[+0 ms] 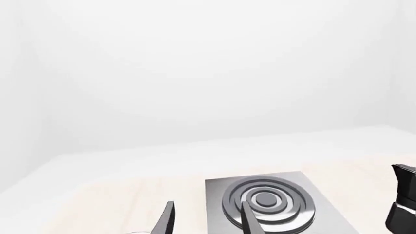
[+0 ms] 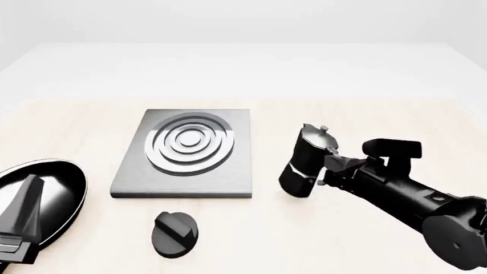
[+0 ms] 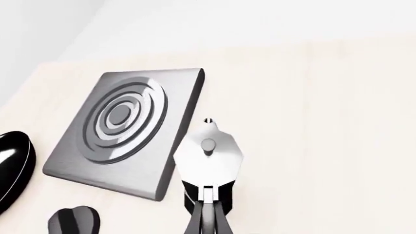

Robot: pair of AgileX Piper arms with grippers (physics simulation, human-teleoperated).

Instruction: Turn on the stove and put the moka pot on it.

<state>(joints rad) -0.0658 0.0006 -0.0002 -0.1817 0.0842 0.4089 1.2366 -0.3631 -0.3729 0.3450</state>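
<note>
Right black two-finger gripper (image 2: 329, 164): reaching in from the front view's lower right on a black jointed arm that is slanting up and leftward, fingers closing on the handle side of the small black faceted moka pot with silver lid (image 2: 304, 162). Pot is leaning, lid tipped toward the far right, base toward the near left; whether the base is touching the pale wooden table (image 2: 365, 114) cannot be told. In the right wrist view the pot (image 3: 208, 156) is sitting directly ahead of the fingers (image 3: 209, 217), which are pressing together at its handle.

Moka pot position: just right of the flat square grey metal stove plate with concentric silver rings (image 2: 186, 154), apart from it and not on it.

Round black ridged knob (image 2: 174, 233): lying on the table in front of the plate, near its front edge.

Left black two-finger gripper (image 2: 21, 220): hanging at the lower left over the shiny black frying pan (image 2: 53, 188), fingers spread and holding nothing, as the left wrist view (image 1: 208, 219) is showing.
</note>
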